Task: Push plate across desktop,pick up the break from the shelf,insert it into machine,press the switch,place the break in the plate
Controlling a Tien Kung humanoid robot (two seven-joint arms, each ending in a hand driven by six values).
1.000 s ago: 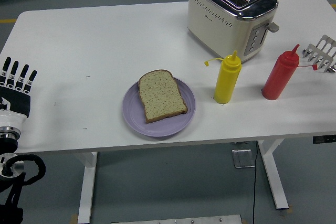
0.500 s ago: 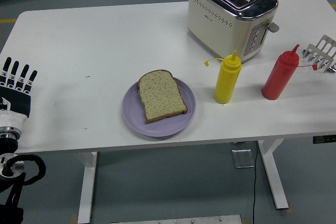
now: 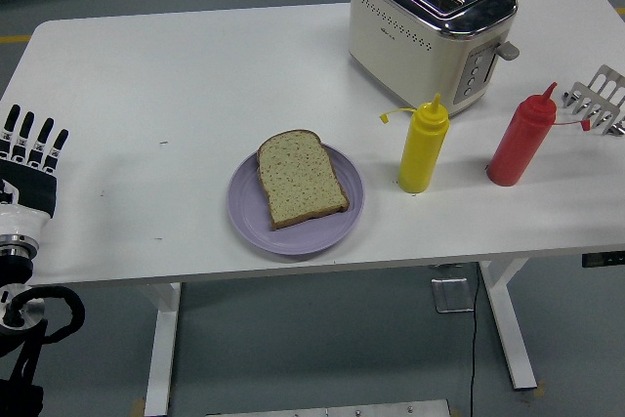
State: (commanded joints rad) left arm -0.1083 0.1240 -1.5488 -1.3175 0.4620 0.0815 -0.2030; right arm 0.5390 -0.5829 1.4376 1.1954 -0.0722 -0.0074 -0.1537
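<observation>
Since my left robot hand (image 3: 31, 158) rests spread, holding nothing, well left of the plate (image 3: 296, 200), a careless sweep could spill the bread (image 3: 300, 179).

Bread slice (image 3: 301, 178) lies flat on purple plate (image 3: 344, 220), toaster (image 3: 432, 21) beyond.

Cut off by the right edge: the metal shelf (image 3: 603, 97), only its near wires showing. Cut off at the left edge: the left hand (image 3: 29, 168), thumb side out of sight. Too small to read: the buttons on the toaster (image 3: 431, 28) front. Hidden under the bread (image 3: 300, 178): the middle of the plate (image 3: 248, 210).
</observation>
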